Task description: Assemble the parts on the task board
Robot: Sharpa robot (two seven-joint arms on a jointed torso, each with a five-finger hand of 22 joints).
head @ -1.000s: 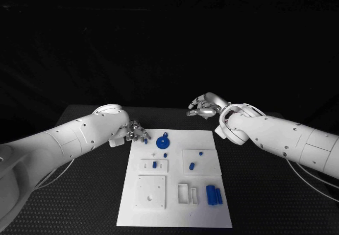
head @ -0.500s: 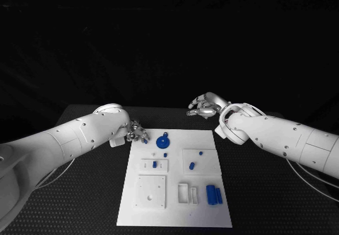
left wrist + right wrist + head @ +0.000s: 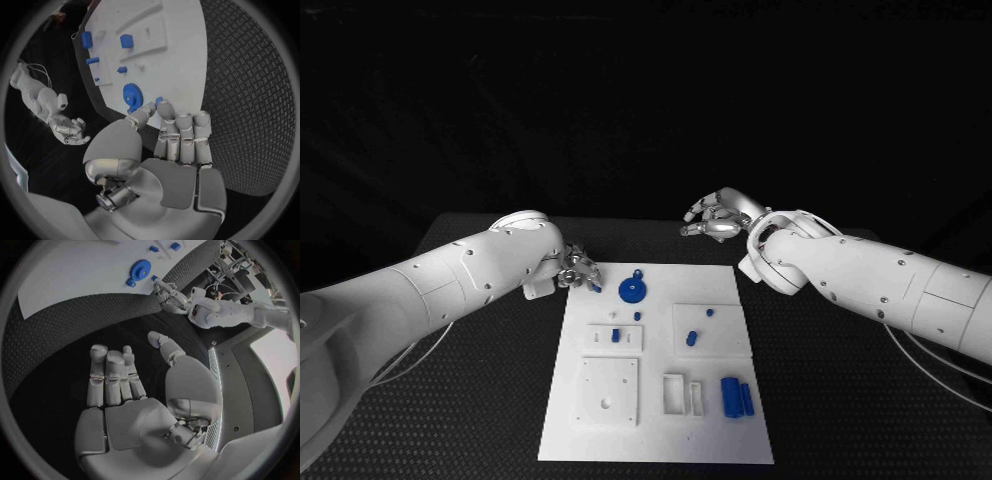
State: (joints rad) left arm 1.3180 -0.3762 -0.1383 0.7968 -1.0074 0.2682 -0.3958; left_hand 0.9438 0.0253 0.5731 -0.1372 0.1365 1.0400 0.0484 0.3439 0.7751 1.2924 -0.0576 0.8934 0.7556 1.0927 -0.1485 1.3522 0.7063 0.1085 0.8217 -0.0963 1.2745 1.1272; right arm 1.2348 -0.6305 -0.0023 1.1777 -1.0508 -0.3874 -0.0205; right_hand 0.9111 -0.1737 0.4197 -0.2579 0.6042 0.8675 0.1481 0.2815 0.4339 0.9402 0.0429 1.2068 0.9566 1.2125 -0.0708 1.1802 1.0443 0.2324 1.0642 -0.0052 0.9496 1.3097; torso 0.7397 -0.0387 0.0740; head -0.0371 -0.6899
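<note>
The black, dimpled counter (image 3: pixel 473 420) carries the flat white task board (image 3: pixel 661 440), where a round blue toothed gear (image 3: pixel 632 291) lies near its far end. The left hand (image 3: pixel 573 271) pinches a small blue part (image 3: pixel 597 284) at the board's far left corner, while the right hand (image 3: pixel 715 222) hovers beyond the board, fingers (image 3: pixel 109 375) curled, partly open, holding nothing.

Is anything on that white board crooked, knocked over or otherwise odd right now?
Nothing looks spilled or broken. The task board lies flat on the table. The blue gear lies near its far edge, and the left hand pinches a small blue part beside it. The right hand hovers empty beyond the board.
</note>
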